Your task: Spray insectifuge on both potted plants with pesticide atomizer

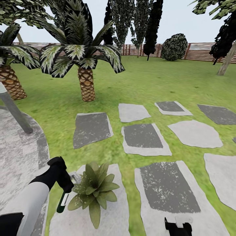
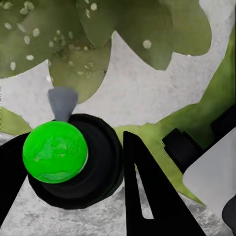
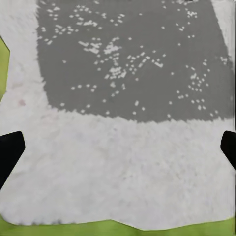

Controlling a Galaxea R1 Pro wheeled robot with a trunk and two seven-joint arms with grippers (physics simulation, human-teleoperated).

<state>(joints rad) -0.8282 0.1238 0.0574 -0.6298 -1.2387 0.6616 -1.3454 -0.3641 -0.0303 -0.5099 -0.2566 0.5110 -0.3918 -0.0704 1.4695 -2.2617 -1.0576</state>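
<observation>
My left gripper [image 1: 66, 187] is shut on the pesticide atomizer [image 1: 62, 204], a slender dark-green bottle hanging down with its pale trigger head [image 1: 76, 178] turned toward a potted plant [image 1: 95, 190]. That low olive rosette sits on a stepping stone [image 1: 113, 216] right beside the bottle. In the left wrist view the atomizer [image 2: 55, 151] sits between the black fingers [image 2: 142, 196], its grey nozzle [image 2: 62, 102] facing the speckled leaves [image 2: 83, 44]. The second potted plant is out of view. My right gripper [image 1: 178, 226] is open over a grey stone [image 3: 118, 147].
Green lawn with several grey stepping stones [image 1: 143, 139] spreads ahead. A round paved patch [image 1: 16, 157] with a grey post [image 1: 14, 113] lies at the left. Two palms [image 1: 86, 82] stand beyond, and a brown slatted fence [image 1: 200, 50] runs along the back.
</observation>
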